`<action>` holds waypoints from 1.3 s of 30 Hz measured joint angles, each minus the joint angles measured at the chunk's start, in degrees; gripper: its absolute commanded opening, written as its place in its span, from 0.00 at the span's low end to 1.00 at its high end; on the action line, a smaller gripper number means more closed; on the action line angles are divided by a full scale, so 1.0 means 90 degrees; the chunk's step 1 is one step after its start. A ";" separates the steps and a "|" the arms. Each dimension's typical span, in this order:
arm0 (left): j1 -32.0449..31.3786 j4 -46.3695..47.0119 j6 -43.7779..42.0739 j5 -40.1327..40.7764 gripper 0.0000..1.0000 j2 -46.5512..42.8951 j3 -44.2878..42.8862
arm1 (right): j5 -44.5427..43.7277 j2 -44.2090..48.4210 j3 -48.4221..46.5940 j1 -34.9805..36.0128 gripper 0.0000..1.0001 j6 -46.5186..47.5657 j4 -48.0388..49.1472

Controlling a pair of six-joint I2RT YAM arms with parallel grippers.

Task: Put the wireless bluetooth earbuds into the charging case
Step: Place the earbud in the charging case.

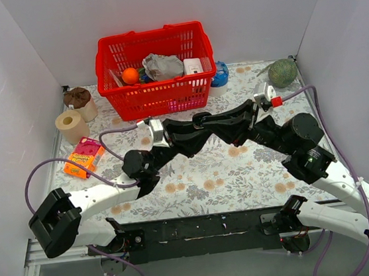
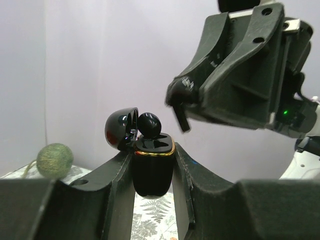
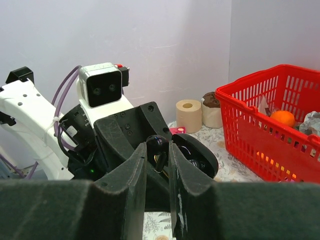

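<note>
Nearest, the left gripper (image 2: pixel 152 161) pinches the case (image 2: pixel 152 177) upright by its sides, lid hinged open toward 9 o'clock. One earbud (image 2: pixel 149 125) sits in the case's mouth, its round head poking above the gold rim. At 2 o'clock from the case, just apart, the right gripper (image 2: pixel 176 100) nips the other earbud (image 2: pixel 181 118), stem hanging below its tips. A green ball (image 2: pixel 54 160) lies at 8 o'clock; in the right wrist view a red basket (image 3: pixel 260 135) stands at 3 o'clock.

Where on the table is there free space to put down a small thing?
Free: the cloth strip between the arms and the near edge; also the patch between the blue object and the green ball. Crowded: the left side, with paper rolls and orange box.
</note>
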State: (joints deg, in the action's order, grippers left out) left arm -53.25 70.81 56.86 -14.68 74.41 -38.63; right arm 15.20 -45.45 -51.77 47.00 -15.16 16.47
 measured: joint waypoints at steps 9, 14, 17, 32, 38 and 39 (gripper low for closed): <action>0.0002 -0.0029 -0.0342 0.0707 0.00 -0.0716 0.0974 | -0.0789 0.0255 -0.0673 0.0000 0.01 0.0109 -0.0879; 0.0005 -0.0277 -0.0454 0.0976 0.00 -0.1484 0.1574 | -0.1846 0.0379 -0.0665 0.0002 0.01 0.0131 -0.1698; 0.0005 -0.0512 -0.0512 0.1161 0.00 -0.2123 0.1870 | -0.2067 0.0449 -0.0338 0.0000 0.01 0.0080 -0.1817; 0.0032 -0.1545 -0.0338 0.1593 0.00 -0.1248 0.0056 | -0.1090 -0.0544 -0.1025 0.0080 0.01 0.0899 -0.0202; 0.0073 -0.2191 -0.0170 0.1503 0.00 -0.0474 -0.1649 | -0.0920 -0.1037 -0.1787 0.0165 0.01 0.1617 0.0165; 0.0075 -0.2159 -0.0170 0.1460 0.00 -0.0418 -0.1719 | -0.0903 -0.1064 -0.1829 0.0175 0.01 0.1705 0.0199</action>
State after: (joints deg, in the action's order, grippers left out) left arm -52.58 51.37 55.33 -1.54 70.65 -54.11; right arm 7.07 -55.02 -68.23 48.58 0.19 18.26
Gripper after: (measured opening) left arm 0.289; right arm 0.270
